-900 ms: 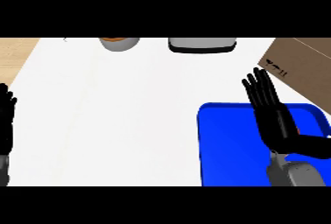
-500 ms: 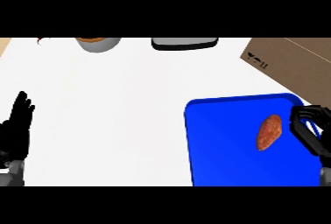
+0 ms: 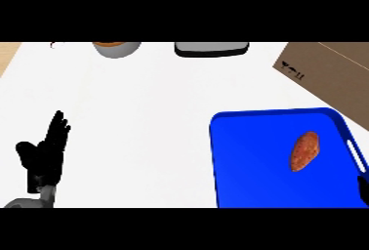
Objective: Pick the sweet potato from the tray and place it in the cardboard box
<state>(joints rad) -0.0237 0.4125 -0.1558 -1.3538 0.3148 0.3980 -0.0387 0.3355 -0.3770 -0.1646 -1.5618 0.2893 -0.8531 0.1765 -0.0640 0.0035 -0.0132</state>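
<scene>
head view, steep down onto white counter top [image 3: 144, 102].

sweet potato: orange-brown, oblong sweet potato [image 3: 305, 150] lies on the floor of the flat blue rectangular tray with a raised rim [image 3: 245, 161], in the tray's right half. long axis runs near upright in view, top end tilted a little right. nothing touches it. it sits just beside the pale handle slot [image 3: 353, 154] in the tray's right rim.

brown cardboard box [image 3: 335, 73]: upper right corner of view, beyond the tray's far edge, apart from it. black handling marks show on its near-left face.

left hand [image 3: 45, 152]: black, lower left of view, over bare counter and well apart from the tray. fingers straight and pointing up the view, thumb out to the side; holds nothing. moving.

right hand [image 3: 364, 190]: only a thin black sliver at the right edge, just below the tray's right rim. open or closed: cannot tell.

far edge of counter: round grey bowl with brownish contents [image 3: 116, 48] left of centre; dark grey rectangular container [image 3: 211, 48] to its right. both are well apart from the tray.
</scene>
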